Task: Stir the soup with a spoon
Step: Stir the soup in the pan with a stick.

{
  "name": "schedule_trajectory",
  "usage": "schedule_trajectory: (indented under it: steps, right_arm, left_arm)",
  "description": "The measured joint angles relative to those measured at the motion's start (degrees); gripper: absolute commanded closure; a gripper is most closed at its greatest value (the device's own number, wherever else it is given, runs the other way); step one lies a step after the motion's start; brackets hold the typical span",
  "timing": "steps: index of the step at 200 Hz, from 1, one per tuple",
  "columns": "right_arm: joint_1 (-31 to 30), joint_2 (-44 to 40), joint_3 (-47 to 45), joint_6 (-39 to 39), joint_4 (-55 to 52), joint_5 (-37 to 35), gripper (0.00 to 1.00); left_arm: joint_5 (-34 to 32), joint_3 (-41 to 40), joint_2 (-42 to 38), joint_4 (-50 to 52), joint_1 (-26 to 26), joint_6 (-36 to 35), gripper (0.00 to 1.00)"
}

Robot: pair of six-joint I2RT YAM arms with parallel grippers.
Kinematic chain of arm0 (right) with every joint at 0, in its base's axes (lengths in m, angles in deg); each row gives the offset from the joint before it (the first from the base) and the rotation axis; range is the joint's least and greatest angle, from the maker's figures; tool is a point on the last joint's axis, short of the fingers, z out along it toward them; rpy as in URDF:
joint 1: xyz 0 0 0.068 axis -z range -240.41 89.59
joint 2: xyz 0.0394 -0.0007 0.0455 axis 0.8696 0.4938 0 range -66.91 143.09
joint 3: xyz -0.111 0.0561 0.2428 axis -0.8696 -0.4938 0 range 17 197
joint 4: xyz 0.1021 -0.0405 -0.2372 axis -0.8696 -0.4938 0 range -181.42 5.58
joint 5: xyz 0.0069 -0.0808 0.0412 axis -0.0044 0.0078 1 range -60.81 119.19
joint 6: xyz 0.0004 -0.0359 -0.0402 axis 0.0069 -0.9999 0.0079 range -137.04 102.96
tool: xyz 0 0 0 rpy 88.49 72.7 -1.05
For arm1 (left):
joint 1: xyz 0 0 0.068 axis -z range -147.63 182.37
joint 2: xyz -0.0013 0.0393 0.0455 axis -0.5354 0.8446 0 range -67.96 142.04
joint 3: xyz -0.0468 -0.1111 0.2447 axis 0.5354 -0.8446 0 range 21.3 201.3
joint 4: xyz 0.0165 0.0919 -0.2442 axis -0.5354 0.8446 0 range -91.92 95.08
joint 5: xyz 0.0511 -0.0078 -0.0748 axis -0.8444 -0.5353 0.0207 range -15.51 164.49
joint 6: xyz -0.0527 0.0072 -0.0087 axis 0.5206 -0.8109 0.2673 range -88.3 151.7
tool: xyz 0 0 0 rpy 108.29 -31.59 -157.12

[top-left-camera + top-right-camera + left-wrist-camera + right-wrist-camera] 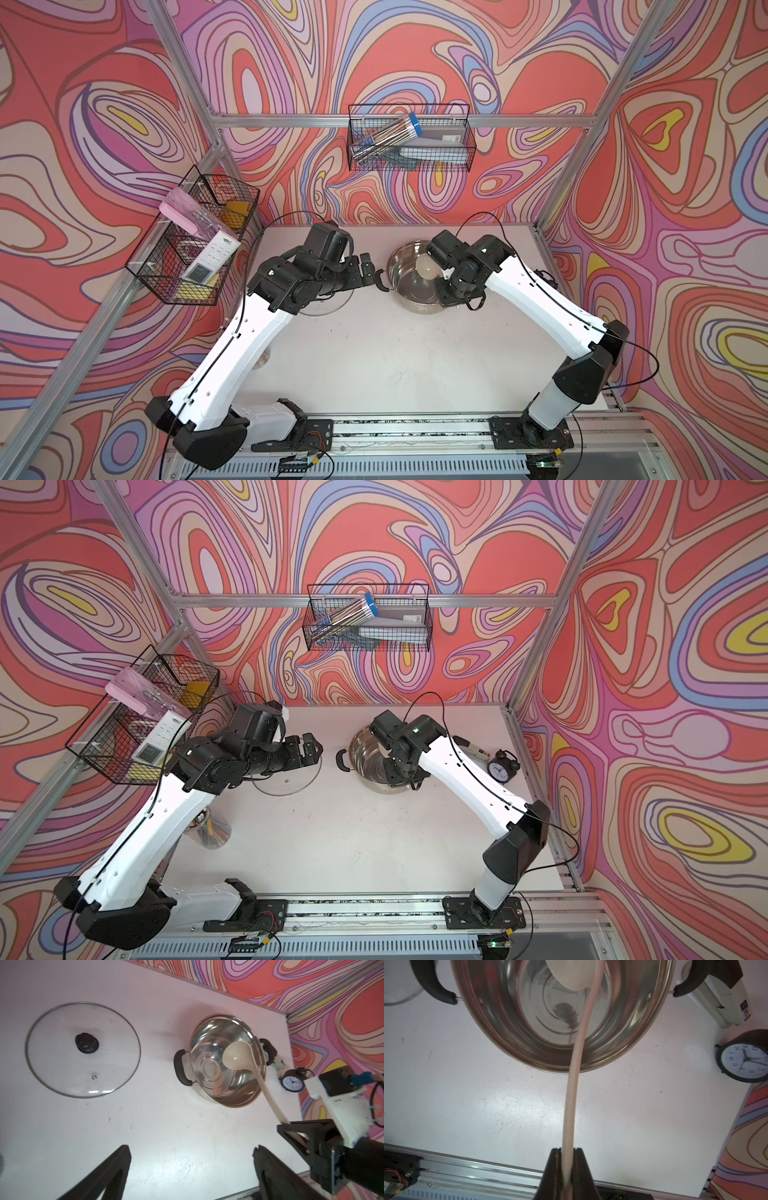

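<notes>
Right jaws pinch cream ladle, shiny pot

White table carries pot ahead of right gripper, clock and stapler off its side, glass lid below left gripper, pencil cup under that arm

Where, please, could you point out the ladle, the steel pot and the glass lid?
ladle [235,1057]: left wrist view, inside of its round bowl.
steel pot [209,1028]: left wrist view, shiny inner wall.
glass lid [86,1045]: left wrist view, its black knob.
</notes>
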Motion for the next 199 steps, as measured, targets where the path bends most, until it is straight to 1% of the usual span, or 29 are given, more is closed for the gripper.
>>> schedule_trajectory:
  steps: [16, 35, 72, 100, 141, 175, 199]
  right_arm:
    - [0.0, 1.2, 0.0, -1.0, -0.3, -2.2, 1.0]
    - [0.0, 3.8, 0.6, -2.2, -0.4, -4.8, 1.0]
    - [0.0, 12.7, 4.2, -4.1, 0.2, -9.4, 1.0]
    - [0.0, 16.8, 7.3, -5.3, 0.8, -11.1, 1.0]
    - [0.0, 18.1, 10.7, -6.8, 2.9, -9.2, 1.0]
    - [-0.6, 18.0, 10.7, -7.2, 3.9, -6.0, 1.0]
    - [-1.9, 17.1, 9.0, -7.2, 4.9, -3.8, 1.0]
  left_arm:
    - [-1.8, 0.9, 1.5, 0.0, 0.7, -2.8, 0.03]
    - [-2.3, 0.4, 1.5, -1.1, 1.2, -4.5, 0.02]
    - [-1.9, -4.6, -0.4, -6.1, 1.4, -5.0, 0.01]
    - [-1.2, -7.3, -1.5, -8.0, 1.4, -5.0, 0.01]
    - [-1.7, -10.6, -5.6, -10.2, 1.4, -5.5, 0.01]
    - [-2.7, -12.9, -8.7, -11.2, 1.4, -5.4, 0.01]
    - [-3.0, -13.6, -8.6, -11.3, 1.4, -5.2, 0.01]
